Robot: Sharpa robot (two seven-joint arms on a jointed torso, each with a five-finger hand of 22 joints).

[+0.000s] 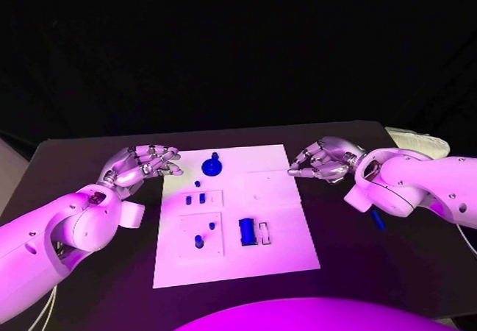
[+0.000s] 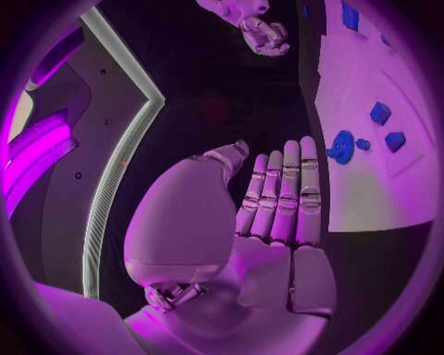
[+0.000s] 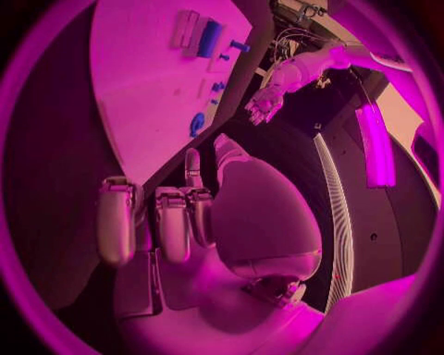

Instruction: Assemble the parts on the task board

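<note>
The left hand [image 1: 141,165], closest in its own wrist view, hovers just off the far-left corner of the task board [image 1: 283,208] with its fingers [image 2: 282,192] straight, side by side and holding nothing. The right hand [image 1: 324,162] hangs at the opposite far corner, its fingers [image 3: 171,222] curled inward around nothing that I can make out. Between the two hands lies the white task board, and the parts sit on it untouched: beside the left hand, toward the right one, is the round blue knob [image 1: 211,167]; further from both hands, toward the robot, stands the tall blue block [image 1: 246,231] next to a pale slot, and two small blue pegs [image 1: 194,200] sit just inward of the left hand. No part is gripped yet, so the step in hand looks like choosing and reaching for a first piece. The round blue knob is the nearest candidate for the left hand; it would do well to spread its fingers before descending and come straight down over the piece, keeping the palm clear of the small pegs alongside, which a sideways sweep could easily knock.
</note>
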